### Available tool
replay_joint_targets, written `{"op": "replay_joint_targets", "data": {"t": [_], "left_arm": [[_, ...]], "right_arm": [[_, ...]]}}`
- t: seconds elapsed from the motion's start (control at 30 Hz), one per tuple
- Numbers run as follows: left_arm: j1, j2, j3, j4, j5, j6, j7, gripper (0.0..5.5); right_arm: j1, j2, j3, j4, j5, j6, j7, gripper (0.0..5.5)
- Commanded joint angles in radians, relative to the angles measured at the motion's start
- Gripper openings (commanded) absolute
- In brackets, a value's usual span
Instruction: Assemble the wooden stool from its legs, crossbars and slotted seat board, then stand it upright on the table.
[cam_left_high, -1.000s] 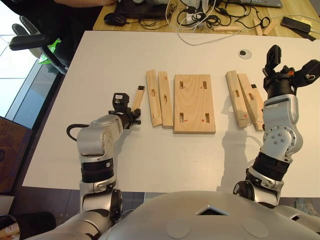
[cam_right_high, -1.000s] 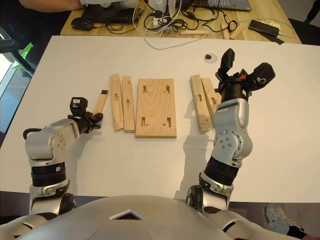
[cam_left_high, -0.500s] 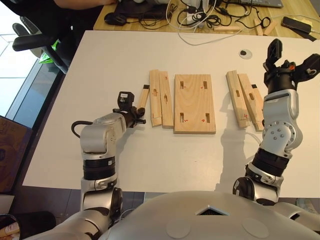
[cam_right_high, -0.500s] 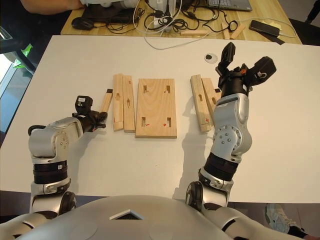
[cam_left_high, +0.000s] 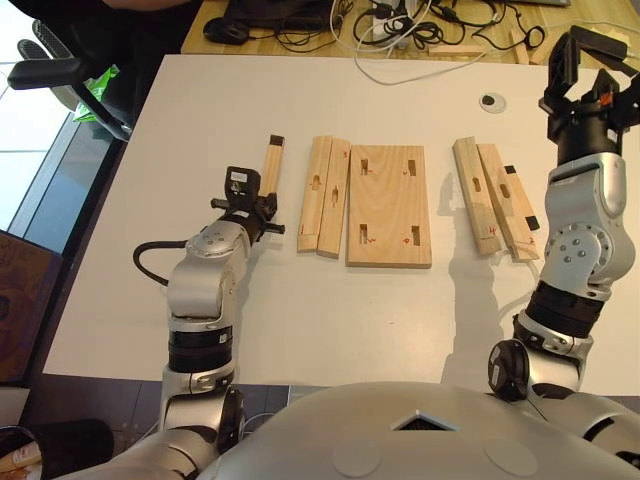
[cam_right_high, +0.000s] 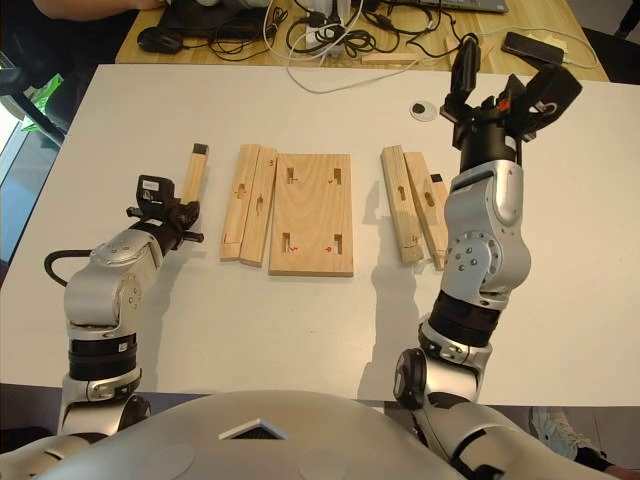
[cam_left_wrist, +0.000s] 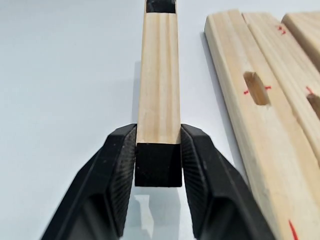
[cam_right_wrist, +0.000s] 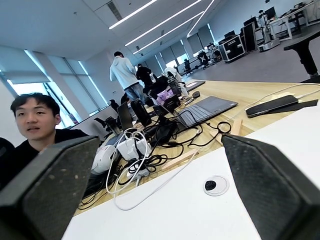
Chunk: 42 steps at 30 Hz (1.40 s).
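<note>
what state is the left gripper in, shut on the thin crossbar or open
Shut on the crossbar: the left gripper has both fingers pressed against the sides of its black-tipped end.

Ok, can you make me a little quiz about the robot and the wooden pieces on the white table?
1. True or false: the right gripper is holding a wooden piece.
2. What is the left gripper shut on? A, a computer mouse. B, the narrow wooden bar with black ends. C, a cable.
3. How many slots are cut in the flat rectangular wooden seat board?

Key: 1, false: it is raised, open and empty. 2, B. 3, four.
</note>
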Motion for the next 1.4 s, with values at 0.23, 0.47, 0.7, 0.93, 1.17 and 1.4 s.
{"op": "replay_joint_targets", "data": {"t": [0.23,0.47,0.7,0.93,1.17,1.4], "left_arm": [[-0.164,0.023,0.008,0.075,-0.02,-0.486,-0.128,1.29],[-0.125,0.006,-0.095,0.012,-0.06,-0.619,-0.263,1.29],[-0.094,0.029,-0.14,-0.012,-0.054,-0.675,-0.327,1.29],[-0.084,0.036,-0.159,-0.021,-0.049,-0.711,-0.361,1.29],[-0.081,0.04,-0.16,-0.019,-0.045,-0.738,-0.367,1.29],[-0.074,0.042,-0.171,-0.023,-0.041,-0.755,-0.376,1.29]], "right_arm": [[-0.166,-0.049,-0.021,0.027,0.532,0.414,0.175,5.4],[-0.214,0.014,0.057,0.077,0.568,0.416,0.164,5.4],[-0.268,0.066,0.075,0.115,0.642,0.428,0.2,5.4],[-0.282,0.05,0.102,0.126,0.651,0.439,0.226,5.4],[-0.274,0.035,0.093,0.147,0.664,0.443,0.224,4.46],[-0.272,0.032,0.095,0.147,0.675,0.449,0.231,3.25]]}}
